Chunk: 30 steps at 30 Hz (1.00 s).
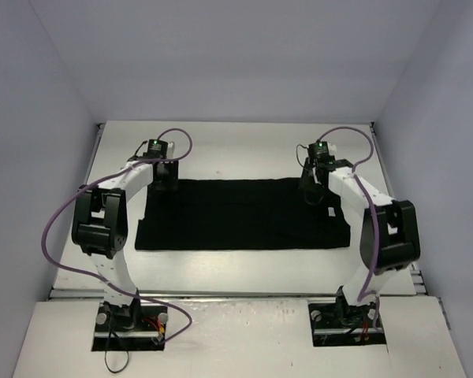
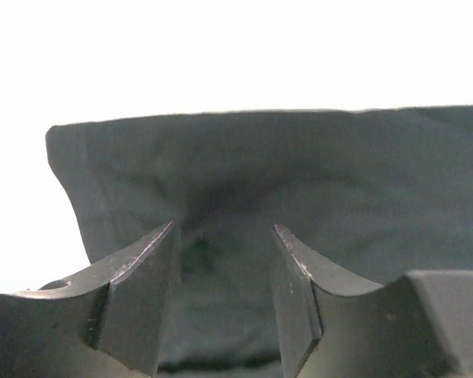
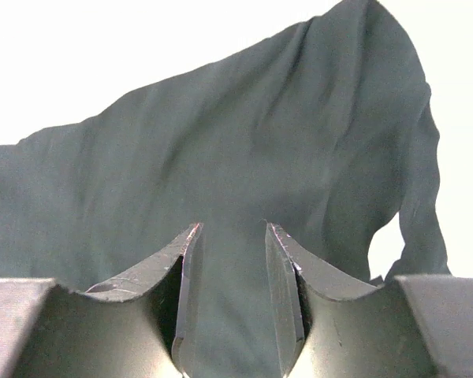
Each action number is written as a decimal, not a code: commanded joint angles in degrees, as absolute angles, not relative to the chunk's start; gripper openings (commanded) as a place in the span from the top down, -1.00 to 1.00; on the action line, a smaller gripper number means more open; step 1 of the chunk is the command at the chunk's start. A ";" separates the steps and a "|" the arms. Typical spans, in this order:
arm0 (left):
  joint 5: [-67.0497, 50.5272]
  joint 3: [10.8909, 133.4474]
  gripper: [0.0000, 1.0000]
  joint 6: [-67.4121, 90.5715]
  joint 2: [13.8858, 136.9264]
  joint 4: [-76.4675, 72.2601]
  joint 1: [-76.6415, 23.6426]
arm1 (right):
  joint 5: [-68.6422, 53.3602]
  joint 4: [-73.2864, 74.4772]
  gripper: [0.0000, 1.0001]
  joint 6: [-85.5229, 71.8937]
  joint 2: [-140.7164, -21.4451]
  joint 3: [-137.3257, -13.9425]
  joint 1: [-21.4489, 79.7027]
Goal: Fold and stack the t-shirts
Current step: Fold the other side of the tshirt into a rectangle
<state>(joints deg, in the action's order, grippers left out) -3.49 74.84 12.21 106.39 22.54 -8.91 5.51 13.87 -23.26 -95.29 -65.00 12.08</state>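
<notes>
The black t-shirt [image 1: 244,214] lies spread as a wide rectangle on the white worktop [image 1: 236,150], long side running left to right, and no stack is started. The main risk, as I judge it, is an uneven fold. The cloth near the far right corner is rumpled, with one flap rising off the surface in the right wrist view. If the right tool [image 3: 232,224] closes there, it may catch only the top layer or a loose ridge, so the corner would slip out or the layers would shear apart when lifted. A second risk is mismatch between the arms: if one side lifts or travels ahead of the other, the soft fabric would skew and drag across the worktop instead of folding square. The left tool [image 2: 225,225] has its fingers apart over the far left corner, where the cloth dimples slightly between the tips; I cannot tell whether they press on it. The right tool's fingers are also apart, with a narrower gap, and fabric shows through it with nothing clamped. Both arms reach forward from their bases with elbows raised and wrists pitched down at the shirt's far edge, one at each corner.
</notes>
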 commanded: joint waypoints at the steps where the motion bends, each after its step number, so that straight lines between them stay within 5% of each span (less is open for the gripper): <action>1: -1.24 80.79 0.11 13.38 110.07 21.10 -7.48 | 8.31 9.91 0.32 -22.13 -102.68 -72.83 6.95; 10: -1.84 83.05 0.10 17.62 116.48 20.48 -3.52 | 6.89 4.64 0.38 -23.46 -115.83 -75.86 0.27; 30: -9.58 88.36 0.08 9.09 109.72 24.12 -2.95 | 6.07 6.22 0.32 -23.87 -102.74 -75.62 -5.72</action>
<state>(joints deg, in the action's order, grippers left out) -7.56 83.25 16.55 115.81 21.34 -2.24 4.01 4.71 -23.77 -112.05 -73.38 -5.15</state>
